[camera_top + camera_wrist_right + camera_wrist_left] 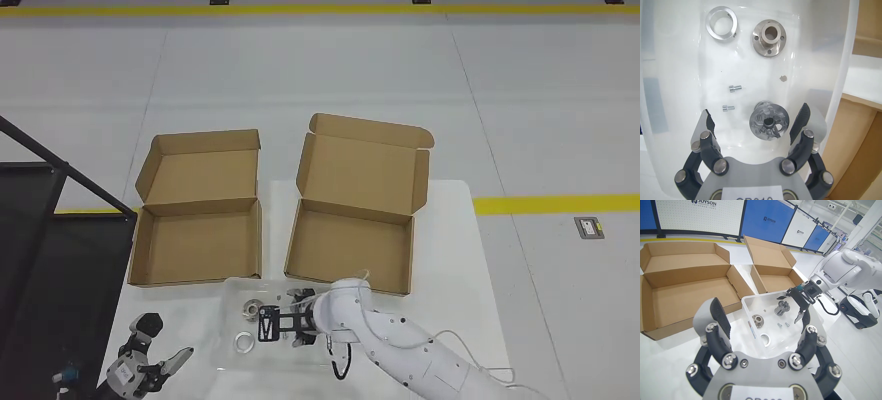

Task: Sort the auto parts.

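The spool (769,123) stands on end in a clear tray (837,79), towards the tray's right end. Two bolts (735,88) (728,108) lie flat just beside it, apart from each other. At the tray's left end sit a flange (769,40), hub up, on the side nearer the boxes, and a ring (721,22) lying flat on the robot's side.

The right jaws hang over the tray, spread wide and holding nothing. Their pads stand to either side of the spool, clear of it.

The tray rests on the white surface (450,260), just in front of two open cardboard boxes, left (195,245) and right (350,245).

The left jaws are wide open and hold nothing, near the surface's front left corner, facing the tray.
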Motion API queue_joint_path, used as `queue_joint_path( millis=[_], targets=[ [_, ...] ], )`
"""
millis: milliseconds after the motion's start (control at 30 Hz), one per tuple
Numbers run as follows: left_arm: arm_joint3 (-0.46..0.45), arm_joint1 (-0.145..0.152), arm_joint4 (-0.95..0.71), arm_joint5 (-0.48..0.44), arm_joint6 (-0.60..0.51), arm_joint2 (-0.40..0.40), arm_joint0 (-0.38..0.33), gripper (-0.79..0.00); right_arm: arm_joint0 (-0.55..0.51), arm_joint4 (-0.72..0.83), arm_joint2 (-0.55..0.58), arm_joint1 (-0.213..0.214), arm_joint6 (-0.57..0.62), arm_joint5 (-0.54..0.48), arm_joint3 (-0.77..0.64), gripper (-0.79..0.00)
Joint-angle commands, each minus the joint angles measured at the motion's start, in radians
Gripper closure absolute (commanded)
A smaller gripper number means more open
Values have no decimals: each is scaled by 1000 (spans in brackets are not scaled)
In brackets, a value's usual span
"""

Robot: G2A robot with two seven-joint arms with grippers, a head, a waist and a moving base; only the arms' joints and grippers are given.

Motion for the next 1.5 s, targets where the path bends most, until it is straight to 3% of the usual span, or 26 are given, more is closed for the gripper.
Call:
queue_joint_path(
  millis=[0,100,133,167,200,233,267,600,967,1467],
  targets=[
    [0,0,0,0,0,0,0,-785,9,2,-6,-9,13,5,28,-785],
    [0,0,0,0,0,0,0,-785,22,12,-10,-21,6,-4,61,-785],
    [0,0,0,0,0,0,0,-785,25,13,-10,-24,1,-5,72,-723],
    [0,0,0,0,0,0,0,-785,27,12,-10,-27,-1,-2,80,-542],
    [0,0,0,0,0,0,0,-785,29,11,-10,-29,-6,-2,85,-249],
    [0,0,0,0,0,0,0,-785,29,9,-8,-31,-11,1,90,-58],
    [0,0,0,0,0,0,0,-785,30,6,-7,-32,-15,2,93,0],
    [0,0,0,0,0,0,0,-785,-9,-61,29,-16,-27,25,13,0],
    [0,0,0,0,0,0,0,-785,-220,-199,209,85,-60,-18,-440,0],
    [0,0,0,0,0,0,0,-785,-255,-192,231,91,-86,12,-443,0]
  ],
)
